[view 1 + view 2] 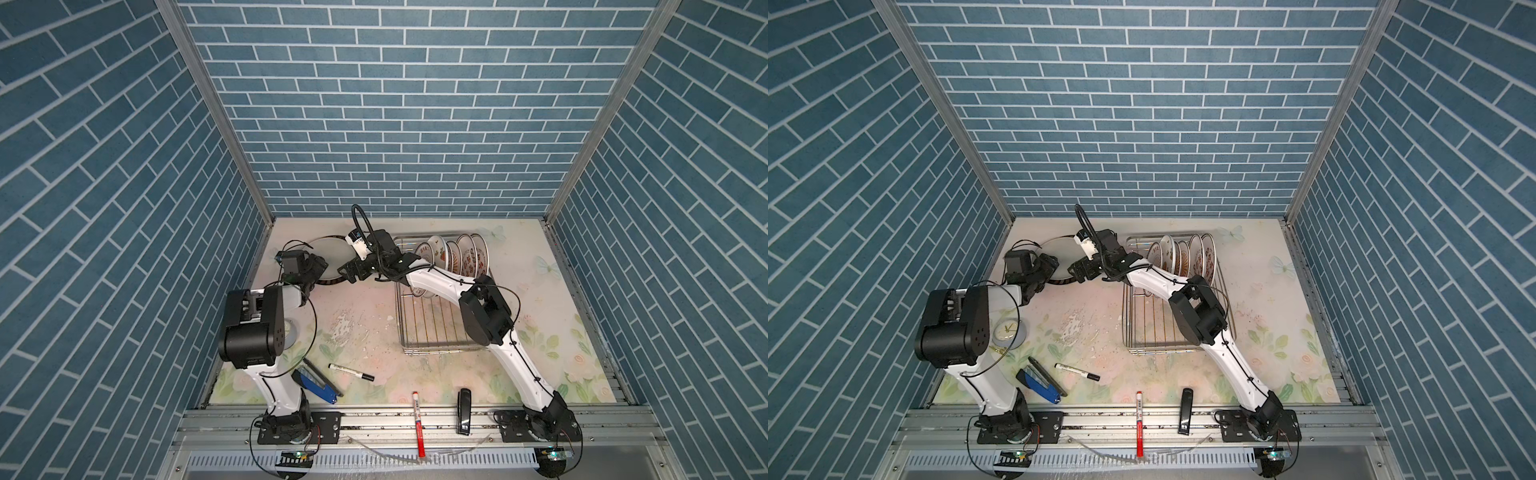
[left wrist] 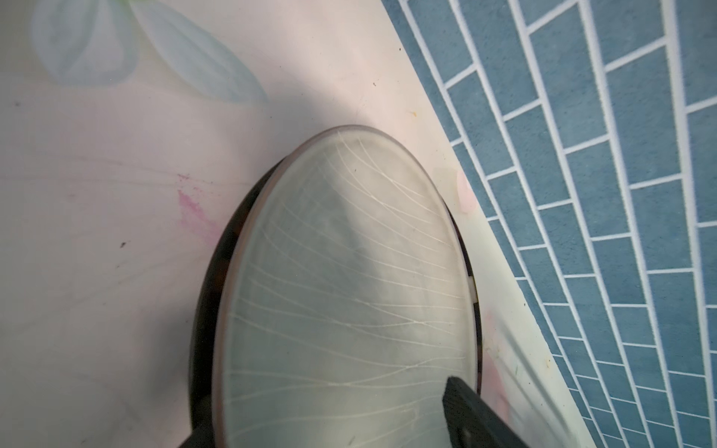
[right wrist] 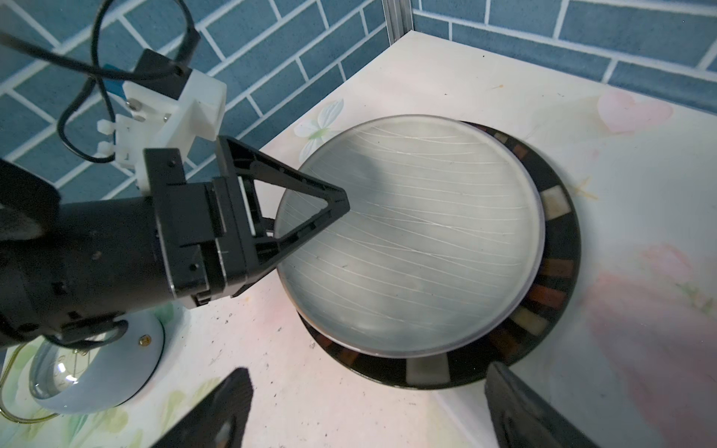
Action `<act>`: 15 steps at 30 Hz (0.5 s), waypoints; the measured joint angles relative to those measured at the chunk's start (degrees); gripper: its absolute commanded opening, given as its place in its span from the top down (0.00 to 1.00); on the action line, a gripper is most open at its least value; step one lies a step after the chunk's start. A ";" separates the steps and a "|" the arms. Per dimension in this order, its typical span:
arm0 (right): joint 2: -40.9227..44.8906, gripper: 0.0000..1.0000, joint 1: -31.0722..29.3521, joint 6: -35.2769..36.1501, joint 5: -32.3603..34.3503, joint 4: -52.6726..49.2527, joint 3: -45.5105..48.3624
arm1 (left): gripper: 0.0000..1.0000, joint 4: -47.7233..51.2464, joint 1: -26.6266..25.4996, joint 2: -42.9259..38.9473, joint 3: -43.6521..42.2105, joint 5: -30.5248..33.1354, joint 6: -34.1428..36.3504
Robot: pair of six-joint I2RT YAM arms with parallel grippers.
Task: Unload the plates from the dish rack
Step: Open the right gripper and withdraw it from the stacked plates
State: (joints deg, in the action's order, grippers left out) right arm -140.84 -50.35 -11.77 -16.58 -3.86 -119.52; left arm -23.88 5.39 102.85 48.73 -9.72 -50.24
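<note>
Blue-brick walls (image 1: 374,124) close three sides of a flowered counter (image 1: 365,316). In both top views one dish rack (image 1: 436,351) (image 1: 1163,347) stands at the back right. At least five plates (image 1: 457,253) (image 1: 1183,253) stand on edge at its far end; the right arm crosses the row, so the exact count cannot be told. Two more plates lie flat at the back left, outside the rack: one grey plate (image 1: 330,251) (image 1: 1061,253) stacked on one dark-rimmed plate (image 1: 328,282). The left gripper (image 1: 320,270) and right gripper (image 1: 347,270) sit at opposite edges of that stack. Toward the front lie two pens, a black-capped marker (image 1: 351,372) and a red pen (image 1: 417,424), plus one blue tool (image 1: 316,384). One clock (image 1: 1007,330) shows beside the left arm.

The left wrist view shows the grey plate (image 2: 349,291) resting on the dark-rimmed plate (image 2: 209,302). The left fingers (image 2: 469,411) are spread apart, one over the plate's face and one outside its rim.

The right wrist view shows both stacked plates (image 3: 407,240) (image 3: 558,248) and the clock (image 3: 97,368). The two right fingers (image 3: 225,411) stand wide apart with nothing between them.
</note>
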 measured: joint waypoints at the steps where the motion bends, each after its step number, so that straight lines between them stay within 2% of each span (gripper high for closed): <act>1: 0.00 0.06 0.00 0.00 -0.02 0.02 -0.02 | 0.21 0.00 0.00 0.02 0.02 -0.09 0.13; 15: 0.04 0.06 0.00 -0.02 -0.17 0.48 1.42 | 0.21 0.11 -0.07 0.57 0.57 2.12 1.40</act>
State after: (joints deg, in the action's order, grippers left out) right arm -140.79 -50.35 -11.79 -16.75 -3.38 -118.10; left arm -23.77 5.32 103.42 49.30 -7.60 -48.84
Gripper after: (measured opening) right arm 0.942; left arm 0.793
